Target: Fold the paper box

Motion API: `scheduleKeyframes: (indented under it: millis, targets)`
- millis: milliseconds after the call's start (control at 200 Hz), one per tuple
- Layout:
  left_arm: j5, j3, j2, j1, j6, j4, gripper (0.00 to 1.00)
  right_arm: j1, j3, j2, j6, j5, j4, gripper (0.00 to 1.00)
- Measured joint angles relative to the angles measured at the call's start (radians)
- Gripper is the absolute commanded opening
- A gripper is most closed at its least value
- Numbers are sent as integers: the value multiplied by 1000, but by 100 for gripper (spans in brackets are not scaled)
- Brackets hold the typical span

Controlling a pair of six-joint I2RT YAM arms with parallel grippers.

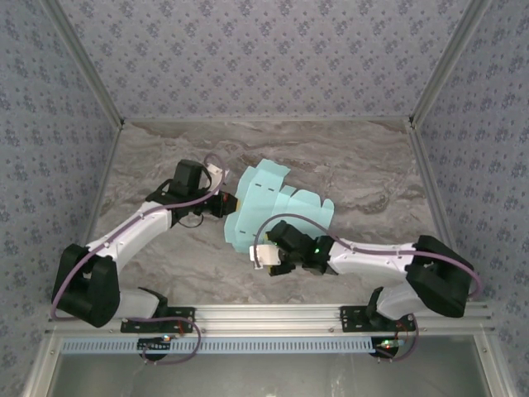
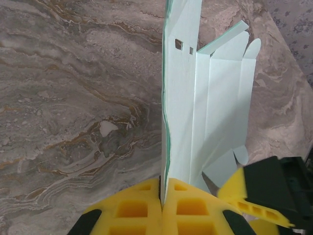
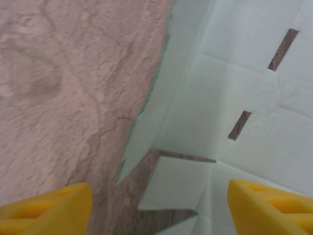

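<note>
The paper box (image 1: 266,198) is a mint die-cut sheet with flaps and slits, partly folded up at the table's middle. My left gripper (image 1: 225,205) is shut on its left edge; in the left wrist view the yellow pads (image 2: 142,205) pinch the upright card (image 2: 215,107) at the gripper (image 2: 164,188). My right gripper (image 1: 279,238) hovers over the sheet's near edge, open. In the right wrist view its fingertips (image 3: 54,205) stand wide apart at the gripper (image 3: 159,210), above a small square flap (image 3: 178,183) of the sheet (image 3: 234,73), with nothing held.
The marble-patterned tabletop (image 1: 165,157) is walled by patterned panels at the back and sides. An aluminium rail (image 1: 273,314) runs along the near edge by the arm bases. One yellow finger of the right gripper (image 2: 239,191) shows beside the card in the left wrist view.
</note>
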Motion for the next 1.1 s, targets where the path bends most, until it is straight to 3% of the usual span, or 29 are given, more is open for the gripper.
scheduleKeyframes:
  millis: [85,180,385,590,705,919,1099]
  targets:
    - [11,0,3,3,-6,0,3,7,-6,43,26,59,71,71]
    - [22,0,12,5,-8,-1,3,13,-16,68,49,127,124,59]
    - [16,35,37,7,15,-31,1,-8,-18,73,94,189,132,51]
    - [-6,64,64,11,67,-82,0,-61,-21,60,128,124,107,59]
    - [-5,74,86,17,82,-99,0,-69,-23,58,127,90,91,59]
    - [0,85,111,24,92,-109,0,-99,-31,58,137,60,91,42]
    - [3,95,114,25,93,-113,2,-123,-31,58,175,-5,97,41]
